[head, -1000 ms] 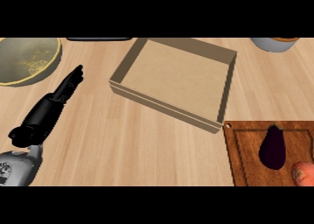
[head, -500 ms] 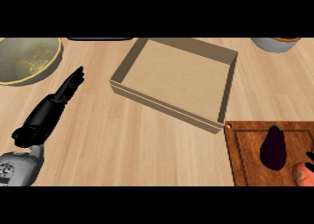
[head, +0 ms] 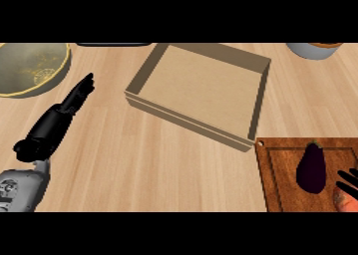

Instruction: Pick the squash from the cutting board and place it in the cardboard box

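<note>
The dark purple eggplant [head: 311,167] lay lengthwise on the cutting board [head: 278,172] at the surface's lower right, w/ stem toward the cardboard box [head: 198,90] just beyond the board's corner. Right hand [head: 354,183] showed at the edge just beside it, fingers apart & straight, prob. lined up for a grasp. Left hand [head: 79,93] was turned on its edge, fingers straight, well clear of the box.

I saw a dark purple, glossy eggplant [head: 311,167] on the reddish-brown wooden cutting board [head: 280,174] at the pale, wood-grained worktop's [head: 152,164] right edge. The open cardboard box [head: 200,92] was tan. Both hands, left [head: 64,112] and right [head: 354,182], were black.
</note>
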Controlling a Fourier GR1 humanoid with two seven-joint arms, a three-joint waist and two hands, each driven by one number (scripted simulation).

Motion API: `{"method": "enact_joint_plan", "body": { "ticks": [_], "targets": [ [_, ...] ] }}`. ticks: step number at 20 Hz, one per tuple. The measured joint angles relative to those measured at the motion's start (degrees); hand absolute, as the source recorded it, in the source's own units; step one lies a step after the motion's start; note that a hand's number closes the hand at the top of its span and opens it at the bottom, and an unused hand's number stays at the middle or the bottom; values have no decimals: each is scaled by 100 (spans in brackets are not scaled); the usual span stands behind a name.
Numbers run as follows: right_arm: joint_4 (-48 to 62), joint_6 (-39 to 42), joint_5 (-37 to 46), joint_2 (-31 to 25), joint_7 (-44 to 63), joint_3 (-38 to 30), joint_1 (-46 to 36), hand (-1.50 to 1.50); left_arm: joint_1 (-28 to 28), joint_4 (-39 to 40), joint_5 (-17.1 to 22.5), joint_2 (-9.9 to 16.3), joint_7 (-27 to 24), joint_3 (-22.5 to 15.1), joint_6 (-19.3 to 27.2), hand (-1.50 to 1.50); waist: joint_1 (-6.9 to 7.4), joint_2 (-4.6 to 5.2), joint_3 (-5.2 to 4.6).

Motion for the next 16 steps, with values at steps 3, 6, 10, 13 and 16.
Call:
{"method": "enact_joint_plan", "body": {
  "ticks": [3, 6, 10, 13, 16],
  "targets": [
    [191, -57, 183, 88, -37, 9, -108, -150, 6, -34, -33, -38, 28, 104, -67, 0, 5, -1, -1],
    [546, -270, 440, 193, -48, 48, -306, -150, 33, -89, -116, -129, 51, 95, -91, 0, 14, -1, -1],
    [773, -340, 698, 330, -39, 41, -484, -150, -1, -197, -157, -205, 189, 185, -177, 0, 13, -1, 0],
    [906, -373, 834, 486, -33, 110, -555, -150, 146, -258, -294, -317, 125, 131, -168, 0, 15, -2, 0],
    [1257, -478, 906, 475, -224, 76, -688, 150, 189, -296, -321, -322, 118, 214, -256, 0, 16, -3, -2]
  ]
}}
